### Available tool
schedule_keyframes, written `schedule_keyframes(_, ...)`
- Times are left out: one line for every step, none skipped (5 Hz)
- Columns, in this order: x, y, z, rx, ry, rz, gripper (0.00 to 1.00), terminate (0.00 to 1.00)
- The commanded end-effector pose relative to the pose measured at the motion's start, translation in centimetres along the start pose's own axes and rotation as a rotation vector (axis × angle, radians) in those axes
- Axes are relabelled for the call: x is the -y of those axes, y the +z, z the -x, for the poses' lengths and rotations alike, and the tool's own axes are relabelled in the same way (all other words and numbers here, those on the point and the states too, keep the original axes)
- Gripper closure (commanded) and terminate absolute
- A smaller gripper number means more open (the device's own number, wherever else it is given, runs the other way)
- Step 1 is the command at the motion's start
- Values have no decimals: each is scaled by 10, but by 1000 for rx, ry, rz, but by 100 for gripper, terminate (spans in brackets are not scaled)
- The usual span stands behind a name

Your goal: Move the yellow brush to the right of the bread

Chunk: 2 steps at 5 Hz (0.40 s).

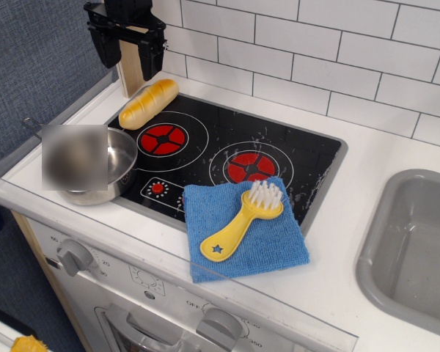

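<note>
A: It's a toy kitchen: white tile wall (337, 59) behind, a white counter (352, 213) with a black stovetop (220, 147) set into it, and a grey sink (414, 242) off at the edge.

B: Where's the brush?

A: The yellow brush (243, 222) lies flat on a blue cloth (246, 231) at the front of the stovetop, bristles toward the back wall, star-marked handle pointing out to the front edge. The cloth overlaps the glass and the counter, so the brush rests on something soft, not on the slick surface.

B: And the bread?

A: The bread (148, 103) sits at the far back corner of the stovetop, lying diagonally, well apart from the brush. The open stretch of black glass beside it, around the back of the burner rings, looks like the natural landing spot.

B: What's the arm doing?

A: The gripper (130, 53) hangs above and just behind the bread, nowhere near the brush. Its two black fingers (149, 59) point down with a gap between them, holding nothing. I'd judge the move hasn't begun.

B: Anything in the way?

A: A metal pot (103, 172) stands at the front corner, partly blurred, clear of the likely path.
</note>
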State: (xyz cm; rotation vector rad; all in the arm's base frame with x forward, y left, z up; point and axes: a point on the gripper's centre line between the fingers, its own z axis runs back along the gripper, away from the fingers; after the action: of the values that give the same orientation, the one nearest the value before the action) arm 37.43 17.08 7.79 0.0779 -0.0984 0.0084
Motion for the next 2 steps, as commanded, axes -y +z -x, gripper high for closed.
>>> schedule_keyframes(0, 0, 0, 0, 0, 0, 0, 0)
schedule_keyframes(28, 18, 6, 52, -69, -12, 0, 0)
